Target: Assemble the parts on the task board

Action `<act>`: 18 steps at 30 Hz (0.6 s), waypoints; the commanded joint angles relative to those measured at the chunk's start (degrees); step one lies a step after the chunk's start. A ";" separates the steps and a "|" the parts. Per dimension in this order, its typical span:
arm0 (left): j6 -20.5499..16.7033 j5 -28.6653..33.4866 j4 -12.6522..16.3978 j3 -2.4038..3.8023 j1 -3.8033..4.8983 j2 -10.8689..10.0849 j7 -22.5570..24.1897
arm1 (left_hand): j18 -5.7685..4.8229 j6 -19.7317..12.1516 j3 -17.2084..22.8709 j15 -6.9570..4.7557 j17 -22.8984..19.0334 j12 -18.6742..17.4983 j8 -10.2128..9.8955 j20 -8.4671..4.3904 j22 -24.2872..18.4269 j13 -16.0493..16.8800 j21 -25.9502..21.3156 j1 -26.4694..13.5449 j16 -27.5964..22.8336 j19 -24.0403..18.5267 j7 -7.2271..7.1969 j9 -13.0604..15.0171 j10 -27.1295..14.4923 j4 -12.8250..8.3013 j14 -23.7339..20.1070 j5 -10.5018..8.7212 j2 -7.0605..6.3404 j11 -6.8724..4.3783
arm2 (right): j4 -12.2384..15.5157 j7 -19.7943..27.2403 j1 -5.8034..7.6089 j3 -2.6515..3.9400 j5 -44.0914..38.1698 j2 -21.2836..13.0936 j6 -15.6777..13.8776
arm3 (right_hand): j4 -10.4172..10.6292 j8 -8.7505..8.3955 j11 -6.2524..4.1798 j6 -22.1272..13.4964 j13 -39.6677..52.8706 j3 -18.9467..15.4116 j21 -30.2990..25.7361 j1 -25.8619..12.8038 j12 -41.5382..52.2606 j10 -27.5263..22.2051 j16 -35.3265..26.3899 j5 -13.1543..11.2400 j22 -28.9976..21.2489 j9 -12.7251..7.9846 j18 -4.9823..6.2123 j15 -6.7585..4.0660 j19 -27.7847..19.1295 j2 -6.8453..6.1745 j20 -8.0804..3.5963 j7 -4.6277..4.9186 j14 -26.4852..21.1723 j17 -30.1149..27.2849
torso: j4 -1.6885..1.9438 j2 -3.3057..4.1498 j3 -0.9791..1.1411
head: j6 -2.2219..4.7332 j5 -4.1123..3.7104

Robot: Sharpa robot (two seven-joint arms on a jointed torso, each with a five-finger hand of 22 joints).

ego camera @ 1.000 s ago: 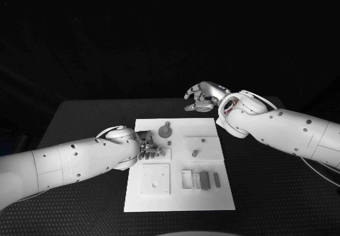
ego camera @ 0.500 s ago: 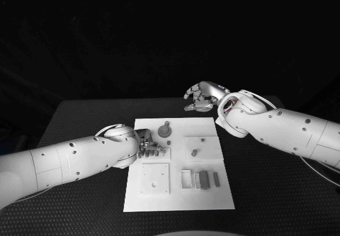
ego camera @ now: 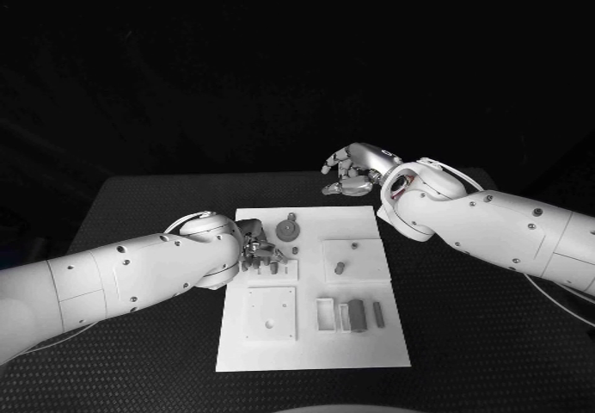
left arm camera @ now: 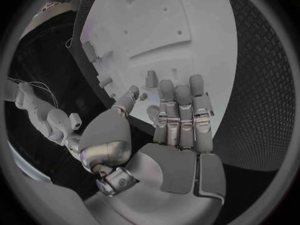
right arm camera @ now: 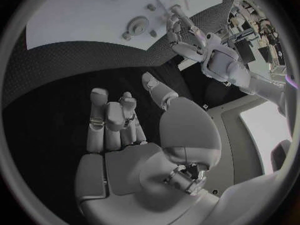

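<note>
Task board [ego camera: 359, 344] lies flat at the middle of the black table [ego camera: 149, 206], long side running away from the robot. All places below are relative to the board.

Parts: round disc part [ego camera: 288, 229] near the far edge, left of centre. Small peg [ego camera: 339, 268] on the raised square block at the right-middle. Upright grey pieces [ego camera: 358, 314] in a row at the near right. Square plate with a centre hole [ego camera: 271, 311] at the near left.

Left hand [ego camera: 258, 253]: over the board's left-middle, just near of the disc part. In the left wrist view, fingers [left arm camera: 181, 110] extended side by side, thumb apart, nothing between them; a small upright part [left arm camera: 151, 78] stands just past the fingertips. Contact with it: cannot tell.

Right hand [ego camera: 353, 170]: off the board, above the table beyond the far right corner. Fingers [right arm camera: 103, 117] curled inward, holding nothing.
</note>
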 commanded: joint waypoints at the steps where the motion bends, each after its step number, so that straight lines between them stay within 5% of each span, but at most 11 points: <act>1: 1.72 1.00 0.17 0.08 0.04 0.20 0.17 | 0.23 -0.07 -0.09 -0.06 -0.17 0.90 -1.54 -0.12 1.23 -0.05 -0.11 0.67 0.68 0.05 0.26 -1.64 -0.36 -1.14 -0.35 0.50 1.07 0.27 | -0.08 0.23 -0.08 0.02 -0.10 0.07 0.83 | 0.21 0.11 0.07 -1.87 -0.07 0.02 -0.19 -0.61 0.22 -0.38 -0.18 -0.09 0.75 -0.07 1.73 0.16 0.35 0.13 0.06 2.13 -0.38 -0.06 | -0.03 0.05 0.01 | 0.03 -0.05; 8: 2.51 2.06 0.06 0.09 0.05 0.34 0.22 | 0.07 0.31 0.35 -0.11 -0.42 1.81 -2.69 -0.16 1.30 -0.15 0.12 2.76 1.25 0.22 0.39 -3.03 -0.54 -2.47 -0.40 4.02 2.04 0.37 | -0.18 0.22 -0.28 0.02 -0.10 0.10 0.89 | 0.24 0.11 0.07 -1.88 -0.07 0.03 -0.20 -0.62 0.23 -0.38 -0.18 -0.09 0.75 -0.07 1.73 0.16 0.35 0.14 0.06 2.13 -0.38 -0.06 | 0.06 0.02 0.01 | -0.06 -0.11; 18: 3.25 1.69 -0.27 0.08 0.05 0.61 0.12 | 0.01 0.20 0.06 -0.09 -0.67 2.41 -3.85 -0.22 1.30 -0.35 0.29 3.43 1.66 0.23 0.63 -4.41 -0.71 -2.96 -0.49 4.27 2.44 0.62 | -0.14 0.22 -0.35 0.02 -0.10 0.08 0.93 | 0.29 0.12 0.07 -1.88 -0.08 0.06 -0.20 -0.64 0.25 -0.38 -0.17 -0.09 0.75 -0.08 1.73 0.16 0.36 0.13 0.05 2.14 -0.37 -0.06 | 0.04 0.02 0.00 | -0.22 -0.04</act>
